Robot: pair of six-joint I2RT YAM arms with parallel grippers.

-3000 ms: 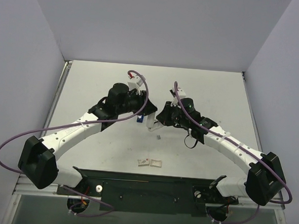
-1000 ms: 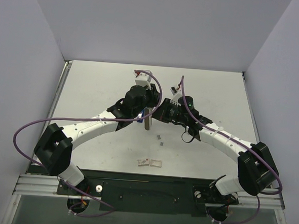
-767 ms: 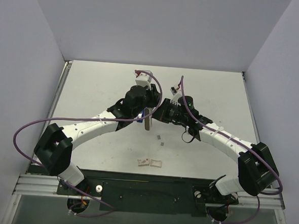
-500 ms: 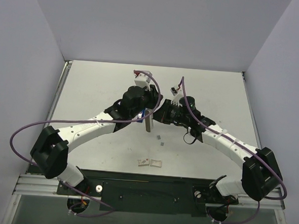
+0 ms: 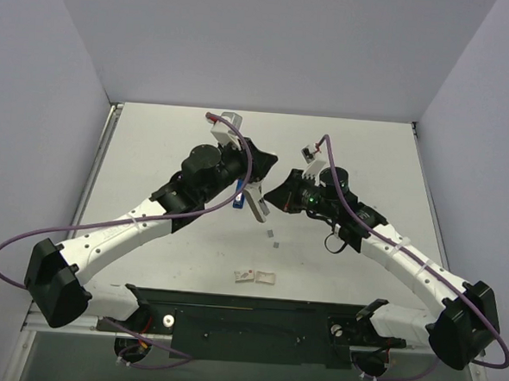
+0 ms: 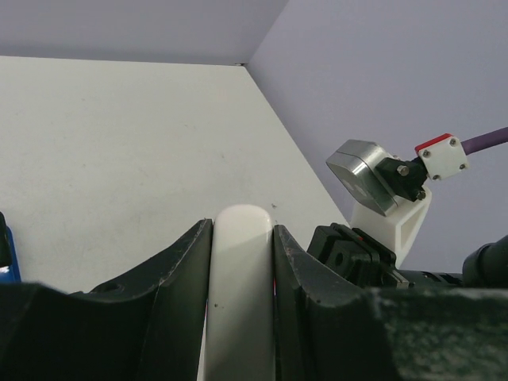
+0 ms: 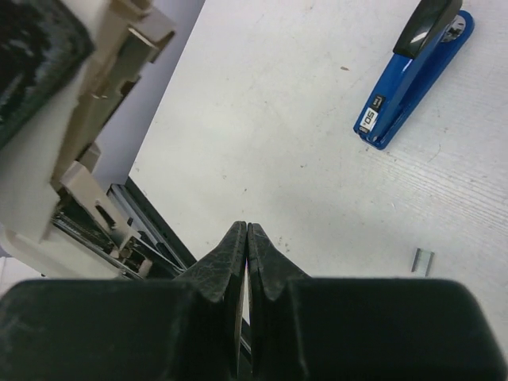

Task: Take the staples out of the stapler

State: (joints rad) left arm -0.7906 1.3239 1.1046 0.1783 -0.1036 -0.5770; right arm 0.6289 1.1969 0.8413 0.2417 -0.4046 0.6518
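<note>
The blue stapler (image 7: 413, 75) with a black end lies flat on the table, seen in the right wrist view, and shows as a blue sliver (image 5: 237, 199) beside the left gripper in the top view. My left gripper (image 6: 242, 225) is shut on an open white stapler (image 6: 242, 278) and holds it tilted above the table (image 5: 258, 204). My right gripper (image 7: 247, 227) is shut with nothing visible between its fingers, and hovers just right of the white stapler. The white stapler's open underside shows at the left of the right wrist view (image 7: 95, 135).
A small loose strip of staples (image 5: 272, 236) lies on the table below the grippers, and shows in the right wrist view (image 7: 422, 260). Two small white packets (image 5: 256, 277) lie near the front edge. The black base rail (image 5: 247, 320) runs along the front.
The left arm has swung and tilted the white stapler from upright to slanted. The right gripper has risen a little. The blue stapler stays put.
</note>
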